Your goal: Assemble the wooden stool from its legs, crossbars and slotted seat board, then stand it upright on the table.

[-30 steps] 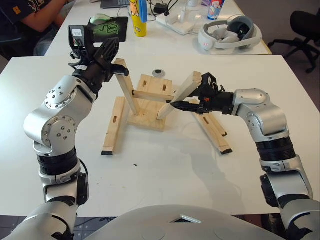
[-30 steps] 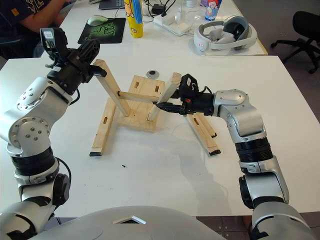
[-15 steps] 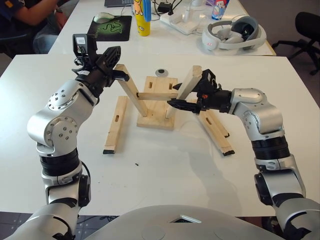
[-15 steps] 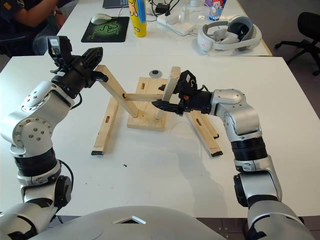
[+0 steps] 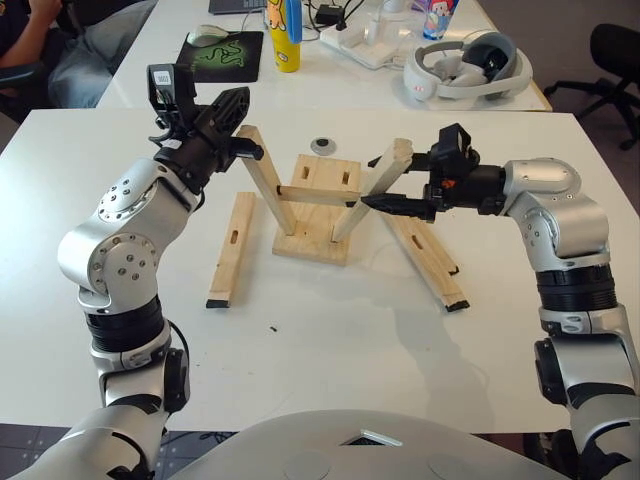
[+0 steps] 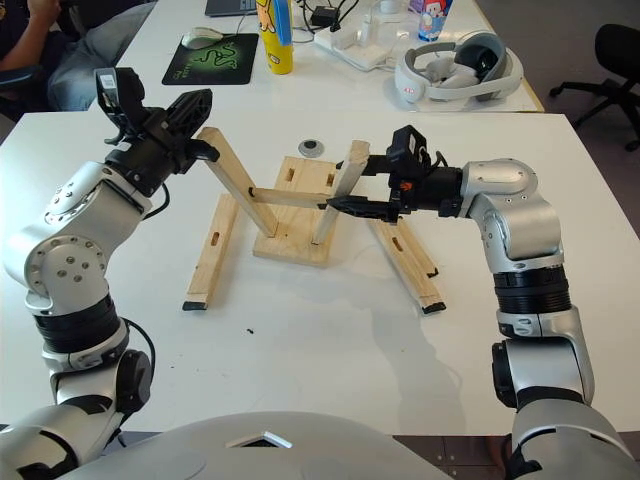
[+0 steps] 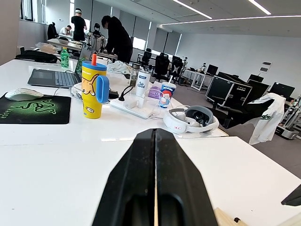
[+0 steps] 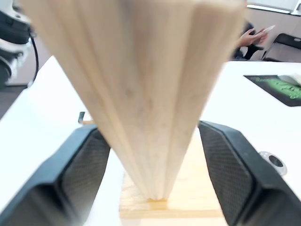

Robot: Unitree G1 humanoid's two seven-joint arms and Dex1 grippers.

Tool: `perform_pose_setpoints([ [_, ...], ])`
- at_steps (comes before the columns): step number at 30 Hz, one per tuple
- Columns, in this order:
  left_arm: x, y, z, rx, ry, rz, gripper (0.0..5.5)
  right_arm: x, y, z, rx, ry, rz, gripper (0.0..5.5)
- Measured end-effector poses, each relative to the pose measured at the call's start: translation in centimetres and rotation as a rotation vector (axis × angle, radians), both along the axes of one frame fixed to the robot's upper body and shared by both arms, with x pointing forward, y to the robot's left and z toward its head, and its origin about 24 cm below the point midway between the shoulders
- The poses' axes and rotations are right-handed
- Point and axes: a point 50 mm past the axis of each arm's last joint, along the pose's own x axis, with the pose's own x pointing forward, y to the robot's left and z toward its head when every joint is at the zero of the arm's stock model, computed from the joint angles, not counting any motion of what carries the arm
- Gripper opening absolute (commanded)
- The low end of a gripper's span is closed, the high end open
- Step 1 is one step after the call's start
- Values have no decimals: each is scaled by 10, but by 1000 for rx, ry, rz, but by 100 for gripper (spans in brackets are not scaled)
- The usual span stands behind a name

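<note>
The seat board (image 5: 312, 232) lies flat in the middle of the white surface (image 5: 330, 340). It is pale wood with slots cut in it. Two legs stand in it, both tilted outward: the left leg (image 5: 268, 185) leans off to the board's left, the right leg (image 5: 375, 190) to its right. A crossbar (image 5: 315, 195) runs between them above the board.

The right claw (image 5: 370, 182) is spread wide with one finger on each side of the right leg, about halfway up it. Its pads (image 8: 82, 174) flank the wood, but I cannot tell whether they press on it. The left claw (image 7: 155, 141) is at the top end of the left leg, fingers closed together with nothing between them. Whether it touches the leg is unclear.

A loose leg (image 5: 230, 248) with a slot lies flat just left of the board. More wooden pieces (image 5: 430, 258) lie to the board's right, below the right claw. A small disc (image 5: 321, 146) sits just beyond the board. Farther back, a second surface carries a yellow bottle (image 5: 284, 35), a mouse mat (image 5: 222, 52) and a headset (image 5: 465, 65).
</note>
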Motion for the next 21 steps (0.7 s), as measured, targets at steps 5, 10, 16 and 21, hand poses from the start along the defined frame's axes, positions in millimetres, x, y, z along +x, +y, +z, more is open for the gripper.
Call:
perform_pose_setpoints([
  [5,-2,-1,-1,1,4,-5,0,-15,-6,42,319,79,83,325],
  [10,-3,-2,0,2,2,-9,0,1,4,104,603,-7,-77,261],
  [16,-4,-4,0,-5,-1,-19,0,-12,56,112,507,-122,-219,173],
  [21,-4,-3,1,-7,-2,-14,0,-21,77,114,411,-239,-225,102],
])
